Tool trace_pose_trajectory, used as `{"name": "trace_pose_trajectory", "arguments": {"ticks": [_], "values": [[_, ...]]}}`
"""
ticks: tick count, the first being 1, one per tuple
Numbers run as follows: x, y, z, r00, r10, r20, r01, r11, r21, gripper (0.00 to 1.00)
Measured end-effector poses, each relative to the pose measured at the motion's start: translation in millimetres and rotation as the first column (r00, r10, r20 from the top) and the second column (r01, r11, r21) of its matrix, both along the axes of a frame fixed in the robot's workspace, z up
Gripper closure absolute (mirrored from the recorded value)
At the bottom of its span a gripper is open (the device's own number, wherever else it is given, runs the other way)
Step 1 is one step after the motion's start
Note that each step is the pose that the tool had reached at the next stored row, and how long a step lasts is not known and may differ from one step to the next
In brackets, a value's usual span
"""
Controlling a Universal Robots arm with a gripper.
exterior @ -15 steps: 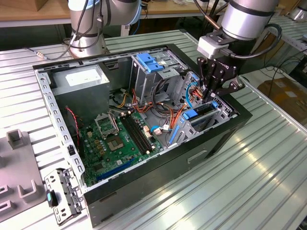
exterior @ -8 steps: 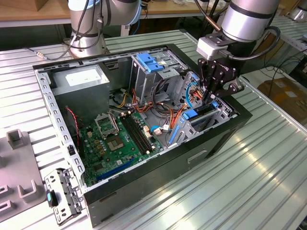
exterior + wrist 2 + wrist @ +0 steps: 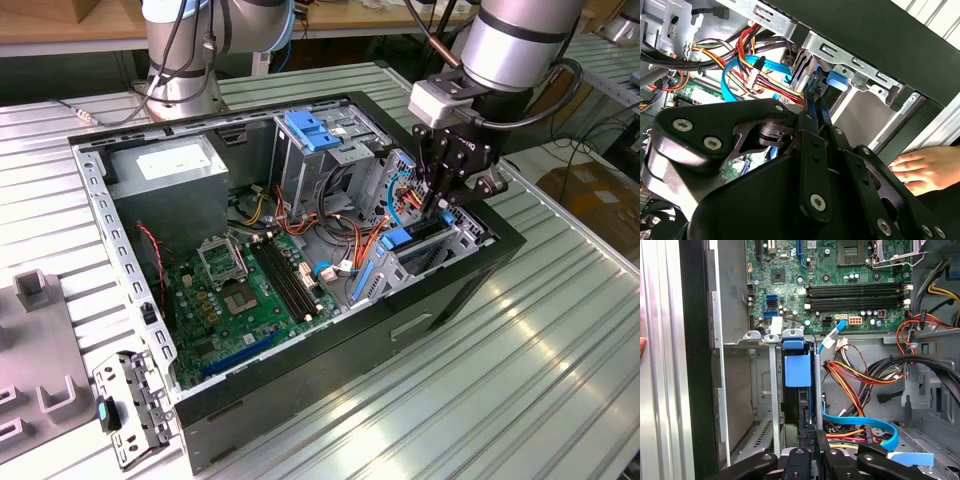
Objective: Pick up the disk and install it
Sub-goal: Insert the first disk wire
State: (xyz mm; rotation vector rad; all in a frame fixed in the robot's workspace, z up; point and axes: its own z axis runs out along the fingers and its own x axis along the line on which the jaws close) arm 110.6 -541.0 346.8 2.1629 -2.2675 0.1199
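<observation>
so far i judge the job late on: the pincer [image 3: 443,196] hangs down inside the open computer case [image 3: 300,385], over the drive cage at the exterior view's right. its fingers [image 3: 816,447] are drawn close together on a thin dark edge standing upright between them, which i take to be the disk [image 3: 803,412], edge-on in the cage slot beneath a blue plastic tab [image 3: 797,365]. so it looks gripped and partly slid in; whether it is fully seated i cannot tell. counting: two arms, one pincer, one case on the table [image 3: 560,340], one motherboard [image 3: 245,300], one grey power-supply box [image 3: 170,185] at the far left, one disk. a person's hand [image 3: 917,172] rests just outside the case wall in the second wrist view.
</observation>
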Motion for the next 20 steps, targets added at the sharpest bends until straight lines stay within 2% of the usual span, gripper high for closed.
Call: {"name": "trace_pose_trajectory", "arguments": {"ticks": [8, 12, 15, 20], "values": [[0.0, -1.3, -1.5, 1.0000, -0.006, 0.0000, 0.006, 1.0000, 0.0000, 0.84], [0.0, -1.6, 1.8, 1.0000, -0.006, -0.0001, 0.006, 1.0000, 0.0001, 0.84], [0.0, -3.8, 1.2, 1.0000, -0.006, -0.0001, 0.006, 1.0000, 0.0000, 0.84], [-0.4, -4.0, -0.6, 1.0000, -0.006, -0.0001, 0.006, 1.0000, -0.0002, 0.84]]}}
